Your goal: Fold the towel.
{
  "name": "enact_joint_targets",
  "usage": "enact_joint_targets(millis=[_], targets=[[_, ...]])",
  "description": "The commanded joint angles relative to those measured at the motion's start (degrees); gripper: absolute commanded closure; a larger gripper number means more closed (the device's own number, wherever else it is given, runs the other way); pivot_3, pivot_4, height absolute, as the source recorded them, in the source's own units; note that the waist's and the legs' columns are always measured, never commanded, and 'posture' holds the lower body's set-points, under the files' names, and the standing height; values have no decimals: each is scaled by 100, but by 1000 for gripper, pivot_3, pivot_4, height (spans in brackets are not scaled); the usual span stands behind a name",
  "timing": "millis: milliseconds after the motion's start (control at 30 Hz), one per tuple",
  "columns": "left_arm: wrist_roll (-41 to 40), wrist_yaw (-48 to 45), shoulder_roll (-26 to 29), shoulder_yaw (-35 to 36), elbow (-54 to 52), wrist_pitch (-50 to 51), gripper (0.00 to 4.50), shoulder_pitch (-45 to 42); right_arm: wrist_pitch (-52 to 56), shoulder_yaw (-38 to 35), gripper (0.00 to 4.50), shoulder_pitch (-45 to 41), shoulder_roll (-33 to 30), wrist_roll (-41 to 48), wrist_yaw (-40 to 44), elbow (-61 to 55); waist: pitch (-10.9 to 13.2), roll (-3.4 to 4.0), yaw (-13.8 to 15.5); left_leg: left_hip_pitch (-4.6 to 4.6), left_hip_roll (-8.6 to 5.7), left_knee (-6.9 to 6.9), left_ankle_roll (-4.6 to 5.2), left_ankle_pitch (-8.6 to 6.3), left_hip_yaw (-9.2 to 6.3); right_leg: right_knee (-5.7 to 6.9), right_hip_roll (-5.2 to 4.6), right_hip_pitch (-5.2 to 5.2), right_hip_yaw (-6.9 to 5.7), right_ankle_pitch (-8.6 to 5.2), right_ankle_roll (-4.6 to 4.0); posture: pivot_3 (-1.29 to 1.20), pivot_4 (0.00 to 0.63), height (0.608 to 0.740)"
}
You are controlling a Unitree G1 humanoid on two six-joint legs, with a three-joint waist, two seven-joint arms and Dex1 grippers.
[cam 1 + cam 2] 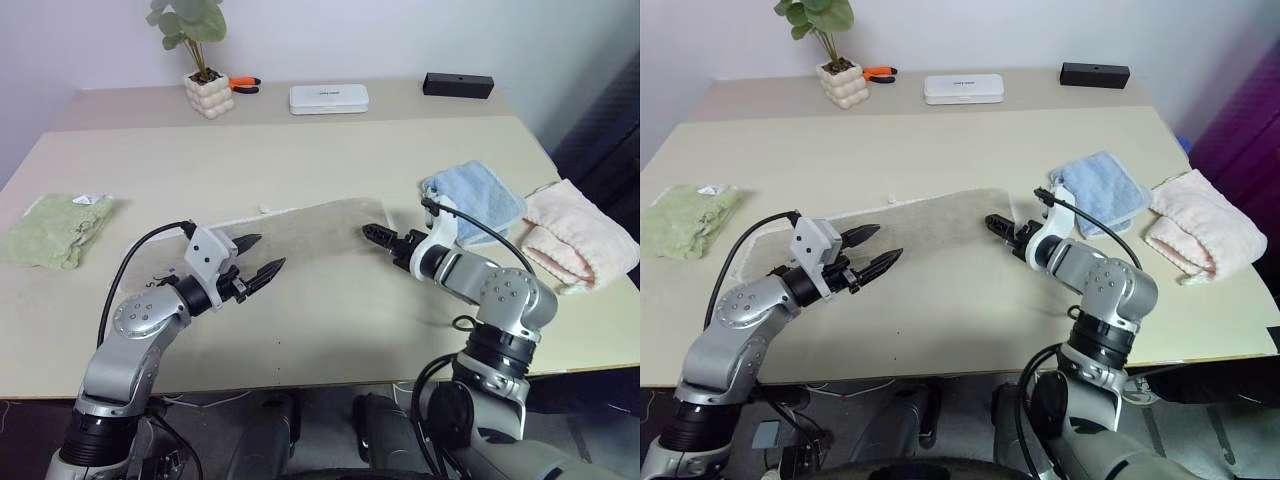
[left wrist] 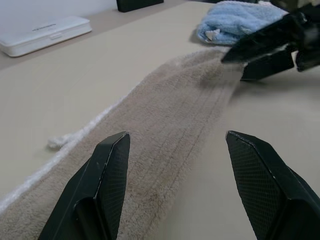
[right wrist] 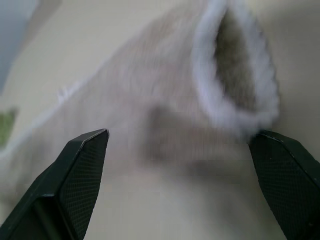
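While both arms reach in over the near edge of the beige worktop point(image 1: 330, 150), the tan terry towel point(image 1: 320, 225) lies between them near the middle of the worktop, already doubled into a long narrow band running from the left side toward the right. Its pile is short and looped, with faint stitched ribs along its length, and a whitish corded edging point(image 2: 75, 137) trails along its far side, with a small loop sticking out partway along. At its right end the folded layers gape into a soft pocket rimmed in white.

Near the middle of the towel's length, the left tool point(image 1: 258, 263) hovers with its two black, cross-hatched fingers point(image 2: 107, 175) spread apart and nothing between them. By the towel's right end, the right tool point(image 1: 378, 233) has its jaws set wide, also empty.

Toward the right edge lies a crumpled light blue terry towel point(image 1: 478, 198), and beyond it a folded pale pink one point(image 1: 575, 235). Near the left edge rests a rumpled pale green towel point(image 1: 55, 228) with a small white tag. Along the far edge stand a leafy plant in a knobbly white pot point(image 1: 207, 92), orange-handled pliers point(image 1: 243, 85), a flat white case point(image 1: 328, 98) whose lettering is too small to read, and a black rectangular box point(image 1: 457, 85).
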Motion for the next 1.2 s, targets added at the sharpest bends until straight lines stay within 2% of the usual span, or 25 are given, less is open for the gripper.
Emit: enact_joint_targets(millis=[33, 133, 300, 433, 633, 767, 867, 967, 1133, 1200], targets=[[-20, 72, 39, 164, -284, -28, 1405, 122, -248, -372, 547, -212, 68, -10, -417, 468, -1, -1, -4, 2, 0, 0, 0, 0, 0, 0, 0, 3, 0, 0, 0, 0, 150, 729], [-14, 128, 17, 164, -359, -21, 1405, 204, -329, -436, 1731, -314, 68, 114, -506, 567, -1, -1, -6, 4, 0, 0, 0, 0, 0, -1, 0, 6, 0, 0, 0, 0, 150, 729], [16, 189, -60, 89, -367, -56, 1405, 269, -404, -456, 4450, -317, -29, 277, -549, 450, 1, 2, -8, 2, 0, -1, 1, 0, 1, -2, 0, 4, 0, 0, 0, 0, 150, 729], [58, 198, -115, 32, -267, -116, 1405, 227, -389, -391, 4487, -232, -470, 428, -395, 78, 3, 5, 2, 2, 0, -4, 1, 0, 1, -2, 1, 3, -1, -1, 0, 0, 150, 729], [155, 167, -164, 14, 66, -309, 1405, 74, -695, 172, 4487, 53, -1915, 410, 291, -495, 3, 6, 16, -6, -2, 0, 5, -1, 1, -9, -2, 3, -4, -2, 0, 0, 150, 729], [237, 133, -207, -55, 306, -448, 1405, -97, -1458, 1632, 4487, 290, -2913, 153, 1266, -1104, 4, 7, -52, -6, 4, -1, 6, -2, 4, -9, 3, 1, -4, -3, 1, 0, 150, 729], [262, 139, -233, -70, 414, -503, 1405, -208, -2205, 2846, 4487, 351, -3337, -186, 1922, -1471, 4, 7, -135, -5, 11, -3, 6, -2, 3, -9, 8, 0, -5, -3, 2, 0, 150, 729], [291, 153, -245, -49, 412, -537, 1405, -198, -3070, 4320, 4487, 310, -3459, -881, 2390, -1514, 4, 4, -147, -5, 11, -2, 6, -2, 1, -10, 8, 0, -6, -3, 2, 0, 150, 729], [317, 297, -253, 25, 213, -485, 1405, -24, -3868, 5400, 4487, 302, -3319, -1796, 2409, -994, 6, 0, -50, -15, 5, 9, 6, -2, -4, -16, 2, 0, -8, -3, 3, 0, 150, 729], [304, 382, -251, 93, 72, -435, 1405, 107, -4092, 5619, 4487, 310, -3213, -2035, 2430, -795, 6, 0, 0, -17, 3, 12, 7, -3, -2, -20, 0, 0, -7, -3, 2, 0, 150, 729]])
